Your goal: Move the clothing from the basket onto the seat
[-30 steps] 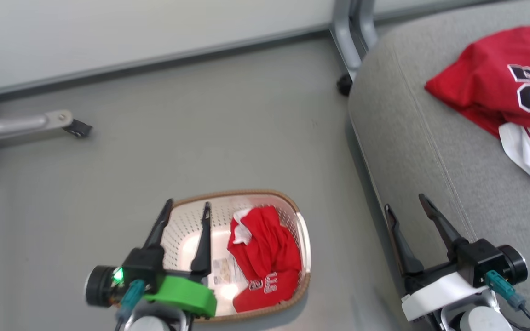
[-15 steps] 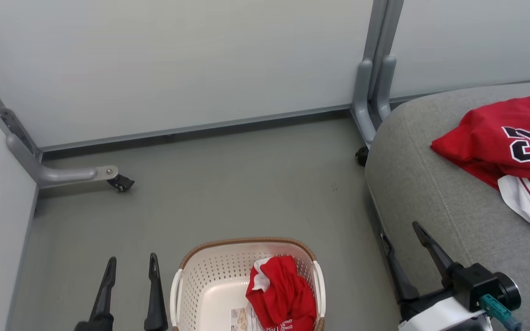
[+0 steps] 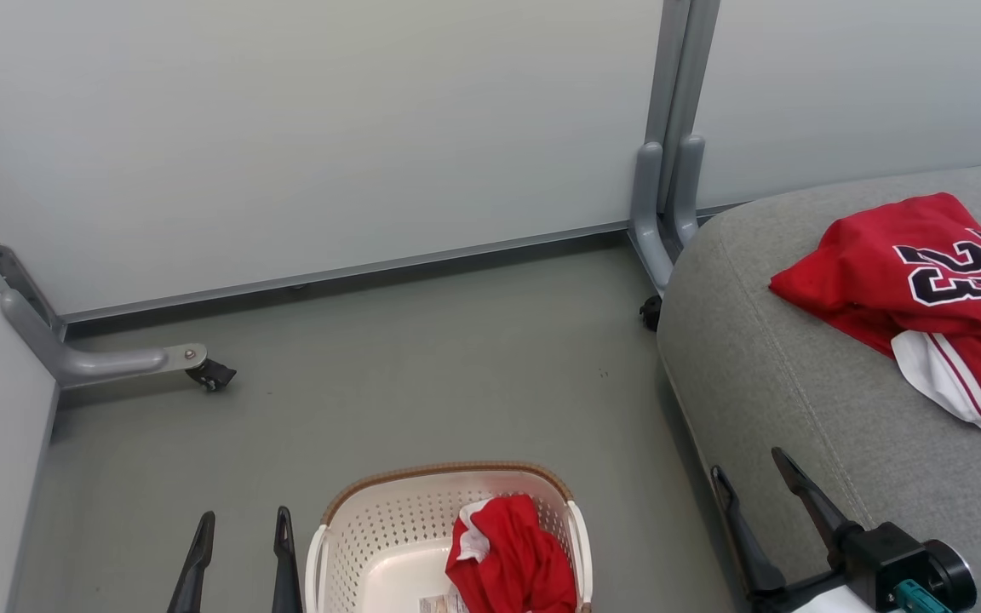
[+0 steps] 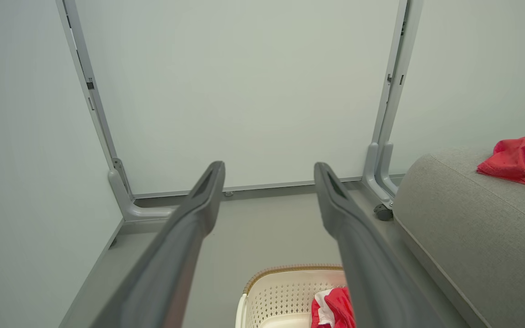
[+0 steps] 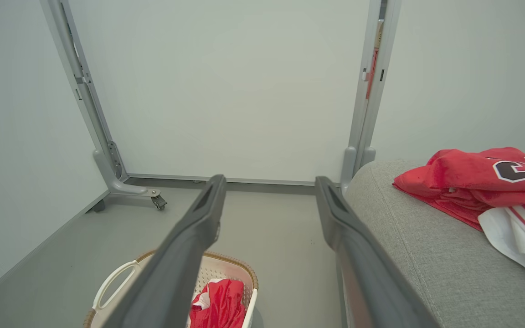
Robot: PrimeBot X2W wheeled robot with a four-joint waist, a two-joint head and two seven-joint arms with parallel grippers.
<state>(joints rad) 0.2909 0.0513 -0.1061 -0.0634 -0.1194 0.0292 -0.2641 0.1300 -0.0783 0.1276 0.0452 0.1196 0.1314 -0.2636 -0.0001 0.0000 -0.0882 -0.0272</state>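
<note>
A crumpled red garment point(image 3: 507, 562), white at one edge, lies bunched in the right half of the basket point(image 3: 363, 541) at 6 o'clock in the head view, not yet moved. The number-23 jersey point(image 3: 899, 272) already sprawls on the grey seat point(image 3: 763, 392) at 3 o'clock. The left jaws at 7 o'clock and the right jaws at 5 o'clock stand parted and empty, seemingly readied for the next grab.

I see the grey woven seat point(image 3: 797, 409) carrying a crumpled red jersey point(image 3: 874, 272), number 23 facing up, with white red-striped cloth showing at its near edge. Apart from the seat's rounded corner, the cream perforated basket point(image 3: 363, 536) stands upright, a bunched red garment point(image 3: 516, 570) with white trim lying against its seat-side wall.
</note>
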